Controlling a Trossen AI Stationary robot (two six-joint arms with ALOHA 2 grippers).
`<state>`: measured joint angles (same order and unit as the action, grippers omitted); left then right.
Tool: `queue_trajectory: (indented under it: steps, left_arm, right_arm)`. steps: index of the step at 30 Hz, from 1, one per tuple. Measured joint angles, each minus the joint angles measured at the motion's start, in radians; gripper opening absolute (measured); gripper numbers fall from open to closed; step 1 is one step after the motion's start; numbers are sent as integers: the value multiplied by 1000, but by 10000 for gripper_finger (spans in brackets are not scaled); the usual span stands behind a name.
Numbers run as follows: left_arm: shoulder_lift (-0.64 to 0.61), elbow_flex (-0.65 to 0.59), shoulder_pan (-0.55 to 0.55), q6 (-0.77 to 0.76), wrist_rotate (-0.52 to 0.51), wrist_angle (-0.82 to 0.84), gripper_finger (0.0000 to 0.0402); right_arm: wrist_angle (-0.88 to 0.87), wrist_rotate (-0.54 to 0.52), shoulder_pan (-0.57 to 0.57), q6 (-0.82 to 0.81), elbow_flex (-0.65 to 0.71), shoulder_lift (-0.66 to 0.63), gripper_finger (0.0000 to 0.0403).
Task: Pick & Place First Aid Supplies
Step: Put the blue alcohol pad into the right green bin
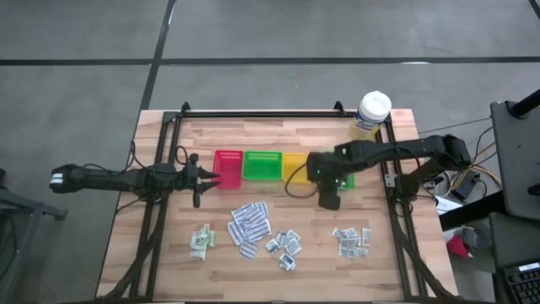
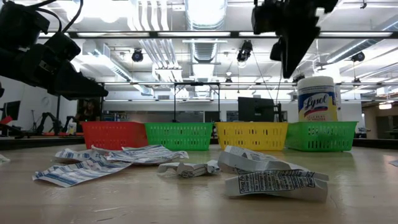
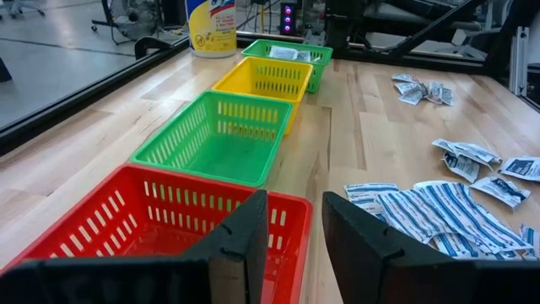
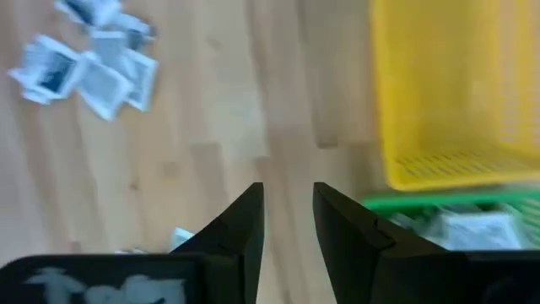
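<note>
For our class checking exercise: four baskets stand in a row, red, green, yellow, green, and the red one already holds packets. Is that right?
Not quite. The left wrist view shows the red basket empty; the packets lie in the far green basket. The row order is as stated.

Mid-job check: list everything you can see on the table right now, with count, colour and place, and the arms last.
trays: four in a back row; red, green, yellow, green. The far right green one holds packets; the others look empty.
Lysol tub: one, white lid, yellow label, back right corner.
packets: four loose piles, white-blue strips, grey-white squares and pale green sachets, across the front.
table: one, light wood.
left pincer: dark, open and empty, at the red tray.
right pincer: dark, open and empty, by the yellow tray.
</note>
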<state>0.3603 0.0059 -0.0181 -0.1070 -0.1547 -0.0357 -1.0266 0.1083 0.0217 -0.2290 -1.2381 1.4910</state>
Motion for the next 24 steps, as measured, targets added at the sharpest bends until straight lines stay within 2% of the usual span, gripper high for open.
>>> queue_trajectory:
  steps: [14,24]
  left_arm:
    - [0,0,0,-1,0,0,113]
    - [0,0,0,-1,0,0,113]
  right_arm:
    - [240,1,274,-123,5,0,84]
    - [370,-3,375,-176,7,0,91]
